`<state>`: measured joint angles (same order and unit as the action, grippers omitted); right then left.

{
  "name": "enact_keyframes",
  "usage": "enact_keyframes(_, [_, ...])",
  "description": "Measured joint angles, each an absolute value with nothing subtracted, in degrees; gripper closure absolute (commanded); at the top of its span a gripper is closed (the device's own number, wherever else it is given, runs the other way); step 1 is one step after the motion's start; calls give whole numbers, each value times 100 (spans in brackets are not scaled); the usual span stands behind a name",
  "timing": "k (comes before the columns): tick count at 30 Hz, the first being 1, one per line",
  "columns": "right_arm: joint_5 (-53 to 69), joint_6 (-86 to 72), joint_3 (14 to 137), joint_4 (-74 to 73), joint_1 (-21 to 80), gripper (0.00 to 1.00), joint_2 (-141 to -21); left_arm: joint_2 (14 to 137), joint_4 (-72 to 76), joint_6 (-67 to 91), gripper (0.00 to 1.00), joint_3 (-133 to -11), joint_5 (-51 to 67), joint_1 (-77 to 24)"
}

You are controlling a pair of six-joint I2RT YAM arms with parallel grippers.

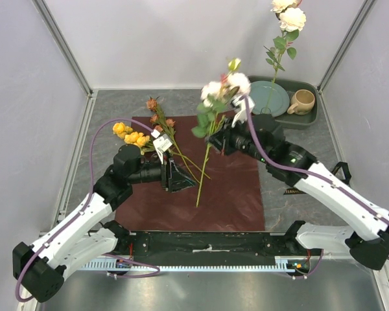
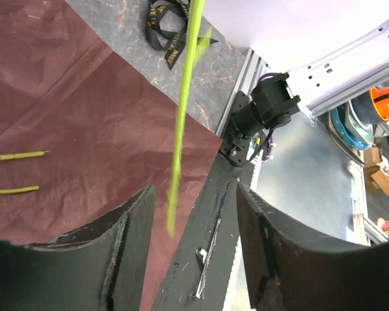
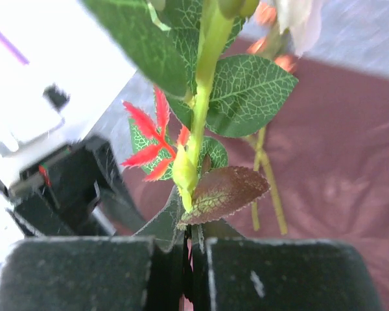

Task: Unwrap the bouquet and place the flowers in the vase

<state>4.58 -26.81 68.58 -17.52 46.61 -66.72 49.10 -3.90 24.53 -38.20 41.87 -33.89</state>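
Right gripper [image 3: 193,249] clamped shut on a white-rose stem [image 1: 207,152], raised over the maroon wrapping paper [image 1: 236,191], left gripper [image 1: 175,176] with jaws apart at the stem's 9 o'clock, not touching, yellow roses [image 1: 133,136] lying at 10 o'clock, vase [image 1: 270,102] at 1 o'clock, one rose standing inside.

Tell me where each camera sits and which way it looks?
Top external: high behind the arms, looking down on the wrapping paper; both arms show.
Left wrist: on the left arm, looking out through the open left pincer at the paper and black ribbon.
Right wrist: on the right arm, looking along the right pincer, shut on the rose stem.
Shared: all three show that stem.
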Motion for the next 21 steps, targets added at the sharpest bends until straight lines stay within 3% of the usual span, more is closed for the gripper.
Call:
enact_keyframes(6, [-1824,-1518,8547,-2324,4593,100,-6530,4584,-607,2303,35,-3822,3848,-3389])
enact_keyframes(12, [-4001,82,9533,-1782,4390,100,-6576,4552,-788,2213,34,-3822,3538,-3389])
enact_keyframes(21, [-4488,937,9529,-945,2978,100,-7100,4445,-845,2200,34,-3820,3330,-3389])
